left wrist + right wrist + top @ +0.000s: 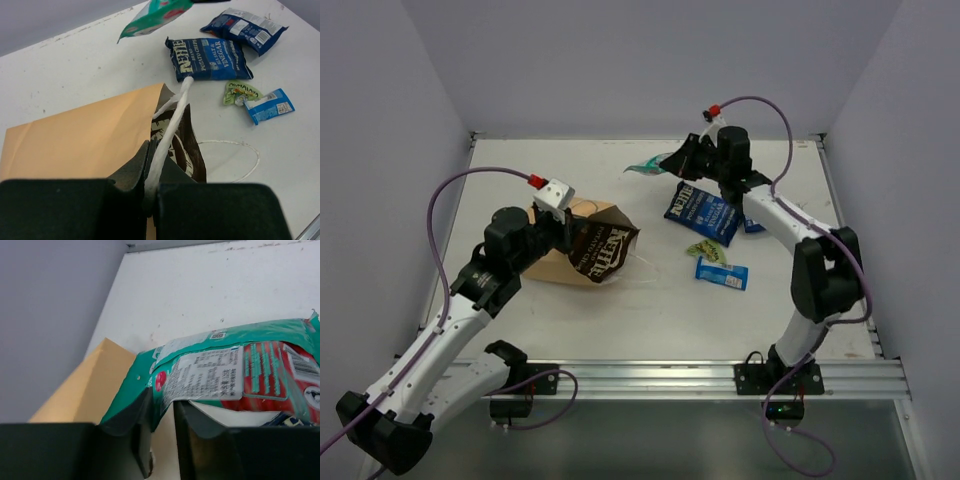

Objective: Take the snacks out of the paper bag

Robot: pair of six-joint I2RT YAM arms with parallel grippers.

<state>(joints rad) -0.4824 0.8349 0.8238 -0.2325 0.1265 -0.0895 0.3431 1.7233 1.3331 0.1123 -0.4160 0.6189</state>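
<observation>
The tan paper bag (555,262) lies on its side at centre left, its mouth facing right. The brown chip bag (603,250) sticks halfway out of the mouth. My left gripper (563,228) is shut on the bag's white string handle (172,122) at the mouth's upper edge (152,150). My right gripper (672,163) is opening at the edge of the teal-white packet (645,167) and lets go of it in the air over the far side of the table (162,405). The dark blue chip bag (700,212) and the blue-white packet (722,273) lie on the table to the right.
A small green packet (705,250) lies between the dark blue chip bag and the blue-white packet. Another blue packet (245,30) lies partly under my right arm. The bag's second string handle (245,155) loops loose on the table. Grey walls enclose the table (520,160).
</observation>
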